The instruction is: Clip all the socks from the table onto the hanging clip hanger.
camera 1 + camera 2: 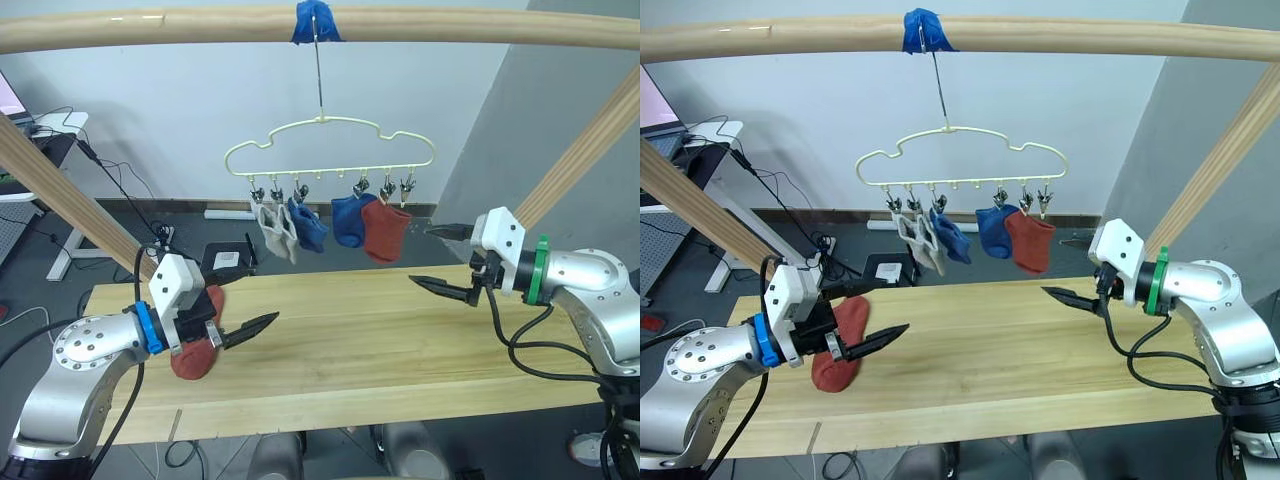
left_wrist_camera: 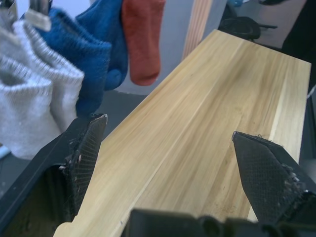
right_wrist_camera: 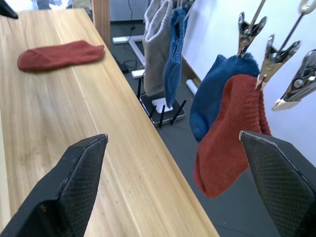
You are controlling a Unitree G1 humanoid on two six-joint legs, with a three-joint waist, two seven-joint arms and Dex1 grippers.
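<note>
Picking Up the Last Red Sock

Look at the surface [image 1: 400, 340] first. One red sock [image 1: 837, 345] lies flat near its left end, right by your left end effector [image 1: 228, 322]. That end effector is spread wide and holds nothing. One black finger sits over the sock and the other points out across the wood.

Your right end effector [image 1: 440, 258] is spread wide too, and it is empty. It hangs above the right end of the surface, near the hanger [image 1: 330, 150].

Five socks hang from the clips already: two grey socks [image 1: 275, 228], two blue socks [image 1: 330, 222] and one red hanging sock [image 1: 385, 232]. So the sock on the wood looks like the last one to do.

To do this step well, you should bring the left end effector down over one end of the sock, not the middle. Pinch the edge so a bit of cloth sticks out. That bit can then go into a clip. The free clip [image 1: 407, 186] at the right end of the row looks like a good one to use.

The sock is soft and floppy, so it will droop when you lift it. The wood is smooth and pale with long lines in it. The hanger is thin wire, shaped like a cloud, and it may swing if you bump it.
</note>
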